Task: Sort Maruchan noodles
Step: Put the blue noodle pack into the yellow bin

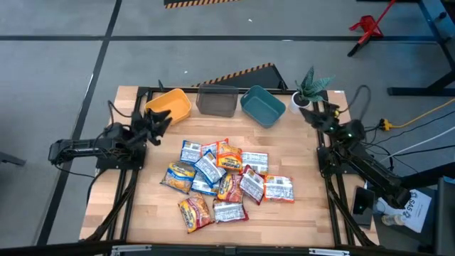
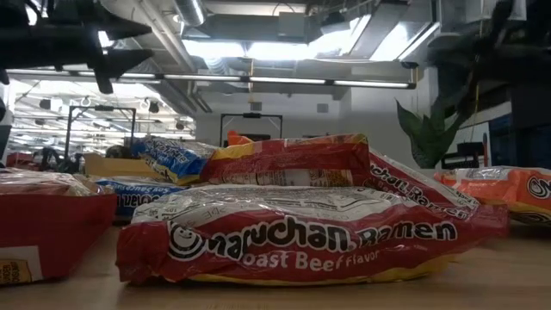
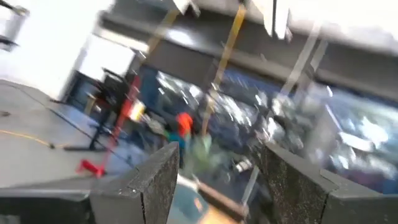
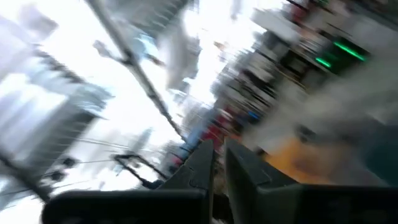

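The Maruchan noodles (image 1: 224, 179) lie in a loose overlapping pile on the middle of the wooden table, with blue-white, orange-yellow and red-silver packets mixed. In the low view a red roast beef packet (image 2: 301, 237) lies nearest, with blue (image 2: 172, 158) and orange (image 2: 508, 189) packets behind. My left gripper (image 1: 162, 119) is raised at the table's left side beside the yellow bin, open (image 3: 214, 180) and holding nothing. My right gripper (image 1: 311, 114) is raised at the far right corner next to the plant, its fingers together (image 4: 219, 165) and holding nothing.
Three bins stand in a row along the far edge: yellow (image 1: 170, 105), grey (image 1: 217, 101) and teal (image 1: 263, 107). A small potted plant (image 1: 309, 89) stands at the far right corner. Bare wood (image 1: 298, 220) shows around the pile, toward the near edge and both sides.
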